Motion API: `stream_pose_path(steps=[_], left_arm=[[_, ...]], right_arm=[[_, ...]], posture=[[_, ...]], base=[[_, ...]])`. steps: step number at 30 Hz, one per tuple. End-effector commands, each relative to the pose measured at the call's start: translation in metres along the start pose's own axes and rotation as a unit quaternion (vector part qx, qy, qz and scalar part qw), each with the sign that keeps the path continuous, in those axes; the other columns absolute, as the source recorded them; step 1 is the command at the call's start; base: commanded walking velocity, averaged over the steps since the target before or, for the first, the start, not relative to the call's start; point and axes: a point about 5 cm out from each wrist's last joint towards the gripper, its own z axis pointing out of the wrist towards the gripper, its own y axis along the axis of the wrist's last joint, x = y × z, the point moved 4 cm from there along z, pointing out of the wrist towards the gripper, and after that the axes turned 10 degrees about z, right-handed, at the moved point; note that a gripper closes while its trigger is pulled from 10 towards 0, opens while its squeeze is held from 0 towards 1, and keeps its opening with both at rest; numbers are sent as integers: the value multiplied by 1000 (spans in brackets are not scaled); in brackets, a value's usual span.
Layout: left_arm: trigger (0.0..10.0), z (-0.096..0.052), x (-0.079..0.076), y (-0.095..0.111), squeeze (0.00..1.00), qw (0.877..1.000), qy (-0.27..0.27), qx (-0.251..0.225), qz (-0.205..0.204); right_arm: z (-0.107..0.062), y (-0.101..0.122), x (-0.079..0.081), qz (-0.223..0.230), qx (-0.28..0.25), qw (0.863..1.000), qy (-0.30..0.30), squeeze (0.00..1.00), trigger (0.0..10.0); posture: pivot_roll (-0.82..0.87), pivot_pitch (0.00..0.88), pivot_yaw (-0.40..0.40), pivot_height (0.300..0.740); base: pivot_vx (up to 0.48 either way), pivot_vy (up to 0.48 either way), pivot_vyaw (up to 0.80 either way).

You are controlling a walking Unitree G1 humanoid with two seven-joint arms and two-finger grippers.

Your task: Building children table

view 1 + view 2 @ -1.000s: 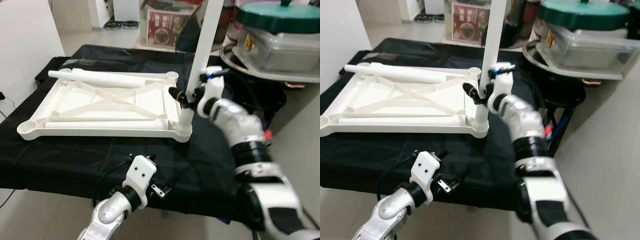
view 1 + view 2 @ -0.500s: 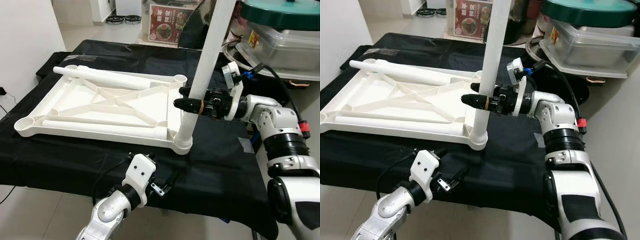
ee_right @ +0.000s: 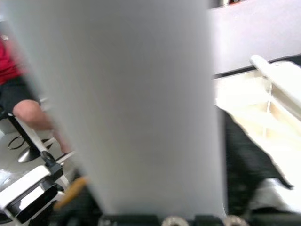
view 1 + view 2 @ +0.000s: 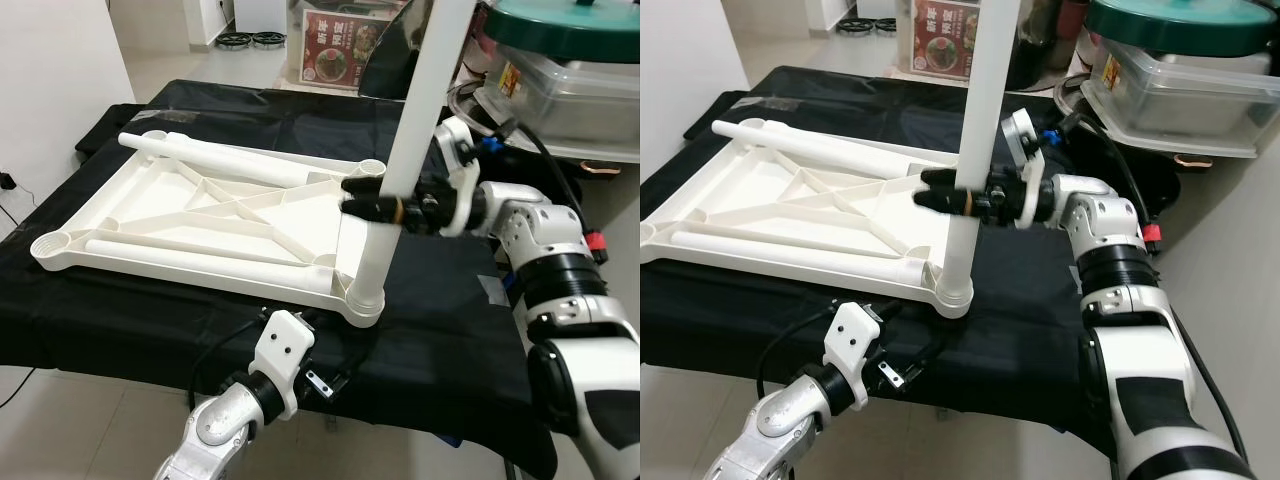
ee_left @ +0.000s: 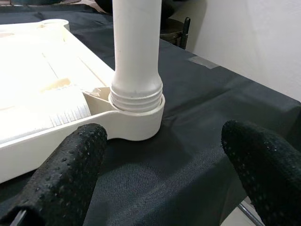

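A: While the right gripper (image 4: 372,206) clamps its black fingers around the upright leg (image 4: 412,130) just right of the frame's centre, is that leg fully seated?

B: I'd judge not. In the left wrist view the threaded rings (image 5: 137,97) at the leg's base sit exposed above the corner socket (image 5: 136,123), so it looks partly screwed or merely resting in.

A: So what could go wrong?

B: Letting go now could let the leg lean or tip out toward the right of the frame. Twisting it off-axis could cross the threads. Pushing sideways could also drag the upturned tabletop (image 4: 185,215) across the black cloth (image 4: 440,330), since nothing pins it.

A: And the other arm?

B: The left gripper (image 5: 160,155) sits low in the frame at the cloth's near edge, jaws spread wide and holding nothing, aimed at that socket. It's just beside the corner, not touching; a bump would jolt it.

A: Other parts?

B: Three spare legs lie on the tabletop: two (image 4: 225,157) along the far edge, upper left, one (image 4: 190,252) along the near edge. A jolt could roll them.
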Motion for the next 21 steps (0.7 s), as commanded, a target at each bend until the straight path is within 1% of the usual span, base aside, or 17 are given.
stream_pose_path(steps=[1,3,4,5,7,8,10,11,12,13,14,15,16,17,18,19,21], left_arm=[[10000,-2,-2,-2,0,1000,-4,5,-3],[10000,-2,-2,-2,0,1000,-4,4,-3],[10000,-2,-1,-3,0,1000,-2,6,-3],[10000,-2,-1,-3,0,1000,-2,6,-3],[10000,-1,-1,-3,0,1000,0,7,-4],[10000,-1,-1,-3,0,1000,0,7,-4],[10000,-1,-1,-4,0,1000,2,8,-3],[10000,-1,0,-4,0,1000,2,9,-2],[10000,-2,0,-5,0,1000,2,9,-2],[10000,-2,0,-5,0,1000,2,9,-2],[10000,-1,0,-5,0,1000,1,10,0],[10000,-1,0,-5,0,1000,1,10,0],[10000,-1,-1,-5,0,1000,0,10,2],[10000,-1,-1,-5,0,1000,-1,11,3],[10000,-1,-1,-5,0,1000,-1,11,4],[10000,-1,-1,-5,0,1000,-1,11,4],[10000,-1,-1,-6,0,1000,-1,12,5]], right_arm=[[0,4,0,1,-20,1000,3,0,0],[0,4,0,1,-19,1000,5,0,0],[-2,1,-21,-7,-32,995,-97,0,0],[-2,1,-21,-7,-32,995,-97,0,0],[-11,-4,-49,-20,-49,969,-242,0,0],[-11,-4,-49,-20,-49,969,-242,0,0],[-23,-12,-68,-31,-38,935,-351,0,0],[-38,-21,-82,-29,-28,892,-451,0,0],[-50,-27,-91,-31,-22,856,-516,0,0],[-57,-30,-95,-31,-18,835,-548,0,0],[-73,-32,-100,-14,-41,788,-614,0,0],[-73,-32,-100,-14,-41,788,-614,0,0],[-83,-33,-101,1,-58,758,-649,0,0],[-90,-34,-102,10,-69,737,-672,0,0],[-97,-33,-99,5,-86,700,-709,0,0],[-97,-33,-99,5,-86,700,-709,0,0],[-98,-29,-94,-7,-110,663,-741,0,0]], posture=[[151,68,-81,740],[151,68,-81,740],[151,59,-85,740],[151,59,-85,740],[150,59,-84,740],[150,59,-84,740],[150,53,-86,740],[149,50,-83,740],[147,50,-80,740],[147,50,-80,740],[144,48,-78,740],[144,48,-78,740],[144,48,-78,740],[144,48,-78,740],[143,45,-78,740],[143,45,-78,740],[144,43,-78,740]], base=[[0,0,0],[0,0,0],[0,0,0],[0,0,0],[0,0,0],[0,0,0],[0,0,0],[0,0,0],[0,0,0],[0,0,0],[0,0,0],[0,0,0],[0,0,0],[0,0,0],[0,0,0],[0,0,0],[0,0,0]])
